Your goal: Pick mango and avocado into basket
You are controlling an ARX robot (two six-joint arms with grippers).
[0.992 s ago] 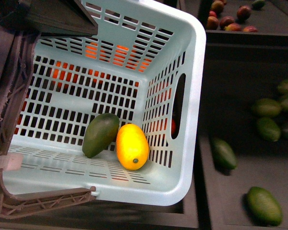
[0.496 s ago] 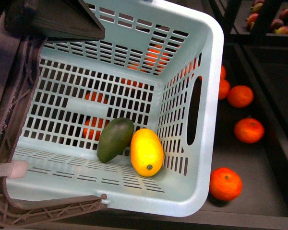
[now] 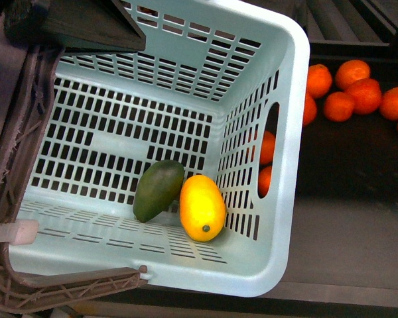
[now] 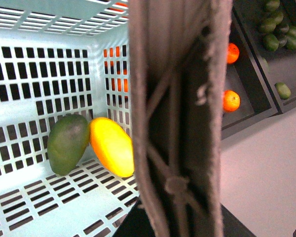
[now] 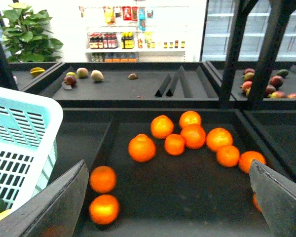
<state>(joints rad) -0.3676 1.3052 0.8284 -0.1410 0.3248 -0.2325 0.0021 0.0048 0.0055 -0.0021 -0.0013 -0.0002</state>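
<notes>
The pale teal basket (image 3: 293, 139) fills the front view, hanging tilted from its brown handle (image 3: 13, 165). Inside it, the dark green avocado (image 3: 158, 189) and the yellow-orange mango (image 3: 202, 207) lie touching each other against the near right wall. The left wrist view shows the same avocado (image 4: 67, 143) and mango (image 4: 111, 145) behind the handle (image 4: 180, 98). My left gripper (image 4: 173, 197) is shut on that handle, which hides its fingers. My right gripper (image 5: 167, 202) hangs open and empty over a dark tray, to the right of the basket (image 5: 19, 128).
Several oranges (image 5: 187, 136) lie loose in the dark tray under my right gripper and beside the basket (image 3: 358, 93). Black tray dividers and posts (image 5: 237, 49) stand behind. Dark red mangoes (image 5: 266, 84) sit in a far right tray, green avocados (image 4: 276, 29) in another.
The basket has travelled sideways along the shelves: avocados lay to its right a second ago, oranges do now. The mango and avocado kept their place in the basket.
</notes>
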